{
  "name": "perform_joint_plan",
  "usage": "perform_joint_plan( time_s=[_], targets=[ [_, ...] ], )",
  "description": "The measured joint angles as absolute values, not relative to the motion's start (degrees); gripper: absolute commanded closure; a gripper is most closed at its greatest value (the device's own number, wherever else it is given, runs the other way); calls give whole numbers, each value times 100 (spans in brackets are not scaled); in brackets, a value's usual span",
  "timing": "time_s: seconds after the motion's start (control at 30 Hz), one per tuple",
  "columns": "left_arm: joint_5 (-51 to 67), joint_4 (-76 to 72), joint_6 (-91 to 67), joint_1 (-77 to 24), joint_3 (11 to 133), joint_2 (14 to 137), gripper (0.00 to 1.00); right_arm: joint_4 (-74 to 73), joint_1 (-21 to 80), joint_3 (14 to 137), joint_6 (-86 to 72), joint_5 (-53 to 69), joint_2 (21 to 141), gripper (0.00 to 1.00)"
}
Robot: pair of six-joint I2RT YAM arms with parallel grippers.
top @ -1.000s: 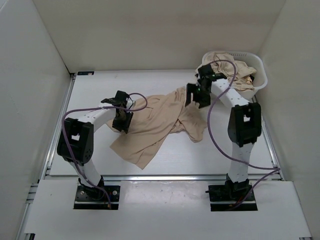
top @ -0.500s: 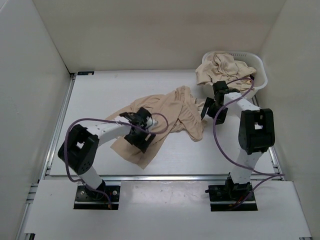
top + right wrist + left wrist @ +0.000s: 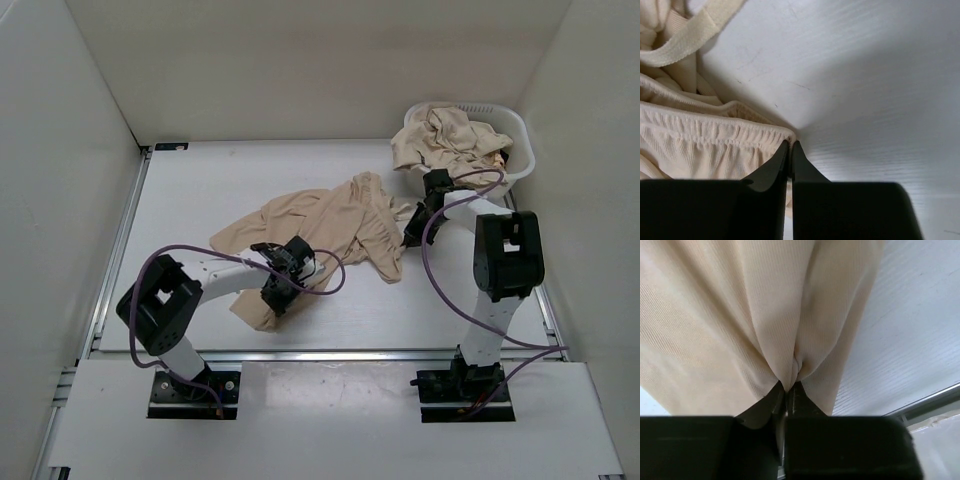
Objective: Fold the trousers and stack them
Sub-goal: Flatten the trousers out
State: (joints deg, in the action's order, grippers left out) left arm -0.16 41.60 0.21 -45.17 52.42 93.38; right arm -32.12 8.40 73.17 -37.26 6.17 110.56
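1. The trousers lie crumpled in the middle of the table. One end spreads to the left. The gathered waistband bunches at the right, near the basket.
2. No fold shows in them and no stack has been started, so I judge the task to be at its beginning.
3. The left gripper is clenched on the near-left edge of the trousers. Its wrist view shows the cloth drawn into a tight pleat between the fingertips.
4. The right gripper sits low at the right end of the trousers, with its jaws pressed together at the corner of the waistband. They seem to nip only the hem, so the hold looks thin.
5. With each arm holding one end, the step in hand looks like pulling the trousers out flat before the first fold.
6. What is left, as I judge it:
   - smooth the wrinkles
   - lay one leg on the other
   - fold the length over
   - set the bundle down as the base of a stack
7. More beige cloth is heaped in the basket and hangs over its rim. It is probably more garments waiting their turn, though the pictures do not show what they are.
8. A flat woven drawstring lies loose by the waistband.
9. No brand, label or writing can be read on the trousers, the basket or the arms.
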Motion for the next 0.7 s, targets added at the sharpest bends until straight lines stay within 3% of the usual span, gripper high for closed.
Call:
perform_joint_plan(
  time_s=[0.13,0.37,0.5,0.7],
  targets=[
    [51,4145,-3,-4106,5221,9284,86,-3588,659,7317,-3728,585,10838,100],
    [-631,4292,-1,-685,5465,8945,86,-4545,-622,7382,-3489,222,8871,100],
    [-788,4644,-1,504,6222,8761,86,-4936,-1035,7472,-3288,12,8256,100],
    [-917,4945,3,1542,7507,8989,86,-5450,-1651,7575,-3120,38,8309,100]
  ],
)
